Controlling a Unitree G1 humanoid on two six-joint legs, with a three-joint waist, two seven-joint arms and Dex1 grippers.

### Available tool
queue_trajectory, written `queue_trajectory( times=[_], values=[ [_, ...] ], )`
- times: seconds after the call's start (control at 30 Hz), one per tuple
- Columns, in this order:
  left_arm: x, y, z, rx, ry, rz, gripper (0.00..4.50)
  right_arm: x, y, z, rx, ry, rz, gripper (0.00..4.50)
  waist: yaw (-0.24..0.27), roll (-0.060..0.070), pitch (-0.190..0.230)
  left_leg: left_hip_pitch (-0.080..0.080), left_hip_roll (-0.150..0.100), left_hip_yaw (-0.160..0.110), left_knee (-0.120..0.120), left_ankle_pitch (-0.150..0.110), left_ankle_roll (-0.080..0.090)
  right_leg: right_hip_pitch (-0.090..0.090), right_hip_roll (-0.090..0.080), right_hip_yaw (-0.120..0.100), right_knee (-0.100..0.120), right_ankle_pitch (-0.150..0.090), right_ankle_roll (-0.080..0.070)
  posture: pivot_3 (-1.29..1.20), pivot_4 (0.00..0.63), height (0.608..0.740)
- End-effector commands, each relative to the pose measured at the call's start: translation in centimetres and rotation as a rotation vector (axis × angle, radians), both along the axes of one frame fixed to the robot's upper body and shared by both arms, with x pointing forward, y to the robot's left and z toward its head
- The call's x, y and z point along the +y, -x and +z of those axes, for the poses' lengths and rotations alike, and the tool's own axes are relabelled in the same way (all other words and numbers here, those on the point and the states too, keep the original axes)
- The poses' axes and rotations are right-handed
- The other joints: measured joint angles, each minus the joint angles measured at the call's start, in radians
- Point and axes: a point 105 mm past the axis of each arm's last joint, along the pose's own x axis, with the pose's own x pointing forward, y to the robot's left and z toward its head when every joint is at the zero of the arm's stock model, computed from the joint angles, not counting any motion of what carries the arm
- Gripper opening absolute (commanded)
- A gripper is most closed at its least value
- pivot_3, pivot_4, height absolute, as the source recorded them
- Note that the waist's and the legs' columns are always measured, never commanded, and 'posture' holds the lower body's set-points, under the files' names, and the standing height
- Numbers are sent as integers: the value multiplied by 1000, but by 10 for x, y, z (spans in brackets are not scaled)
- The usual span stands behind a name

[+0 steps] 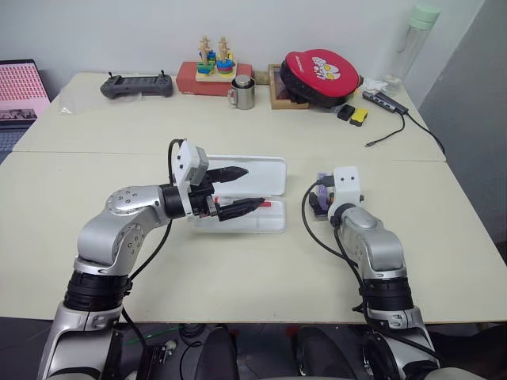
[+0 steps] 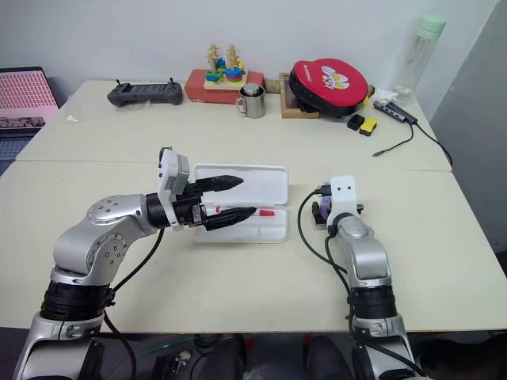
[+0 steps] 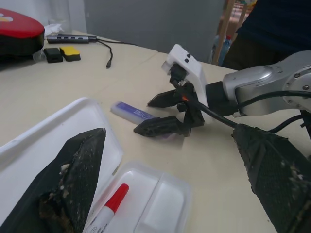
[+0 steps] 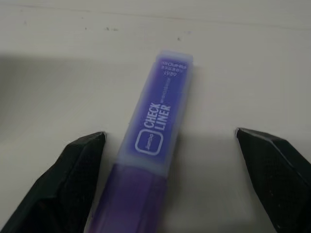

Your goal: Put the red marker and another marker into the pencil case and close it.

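Observation:
The white pencil case (image 1: 265,171) lies open in the middle of the table, lid away from me and tray (image 2: 269,230) toward me. The red marker (image 3: 111,206) rests in the tray, its red cap (image 1: 270,203) pointing right. My left gripper (image 1: 239,190) hovers open over the case, one finger above the lid and one above the tray, holding nothing. To the right of the case, the purple marker (image 4: 154,127) lies flat on the table. My right gripper (image 4: 170,134) stands open around it, a finger on each side and neither touching it.
Along the far edge stand a black controller (image 1: 136,85), a wooden stacking toy on a red box (image 1: 214,71), a metal mug (image 1: 243,93), a red round case (image 1: 321,73), small black and yellow items (image 1: 353,114), a cabled hub (image 1: 386,101) and a bottle (image 1: 417,36).

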Motion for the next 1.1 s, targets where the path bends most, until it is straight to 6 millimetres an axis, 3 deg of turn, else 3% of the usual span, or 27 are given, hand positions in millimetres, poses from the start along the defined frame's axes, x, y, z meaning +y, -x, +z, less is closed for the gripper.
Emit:
queue_trajectory(
  times=[0.03,0.13,0.47,0.6,0.73,0.77,0.83,0.9,0.97,1.07,1.1],
  values=[
    [-4,0,13,-63,8,-22,4500,-3,7,-15,45,24,-14,4207,2,0,0,0,0,0,0,0,0,0,0,0,0,0,0,0,150,740],
    [-4,0,12,-65,9,-24,4500,-5,6,-13,40,15,-18,3657,2,0,0,1,0,0,0,0,0,1,0,0,0,-2,4,0,150,740],
    [-4,-1,13,-77,16,-15,4500,-13,1,-7,29,-31,-52,1099,8,0,0,0,0,-1,1,0,0,1,0,-1,0,-2,4,0,150,740],
    [-3,-2,14,-80,20,-10,4500,-17,-3,4,-12,-58,-73,1113,8,0,0,0,0,-1,1,0,0,1,0,-1,0,-2,4,0,150,740],
    [13,-3,15,-72,22,52,4500,-20,-14,74,-302,-134,-17,1113,5,0,0,-1,0,0,2,0,0,0,0,0,0,-1,5,0,150,740],
    [16,-3,16,-69,26,63,4500,-19,-14,84,-340,-130,5,1113,3,0,0,-2,0,0,2,0,0,-1,0,0,0,-1,5,0,150,740],
    [38,-1,13,-52,22,149,4500,8,-7,128,-500,-128,237,1113,-5,1,0,-2,0,0,1,0,0,-1,0,0,0,-1,4,0,150,740],
    [54,4,9,-31,11,208,4500,33,6,149,-563,-148,439,1113,-21,1,1,-2,1,0,0,0,0,-3,0,1,0,-1,4,0,150,740],
    [67,13,3,0,2,249,4500,62,26,155,-555,-125,681,1113,-29,1,1,-2,1,0,-2,0,0,-3,1,0,0,-1,1,0,150,740],
    [75,18,-1,14,-12,278,4500,76,37,156,-539,-100,812,1113,-23,1,1,-2,2,-1,-4,0,0,-4,1,-2,1,-2,-4,0,150,740],
    [87,22,-6,31,-29,316,4500,93,42,144,-489,-16,939,1113,-19,1,1,-2,1,-2,-4,0,0,-4,1,-3,1,-2,-4,0,150,740]
  ],
)
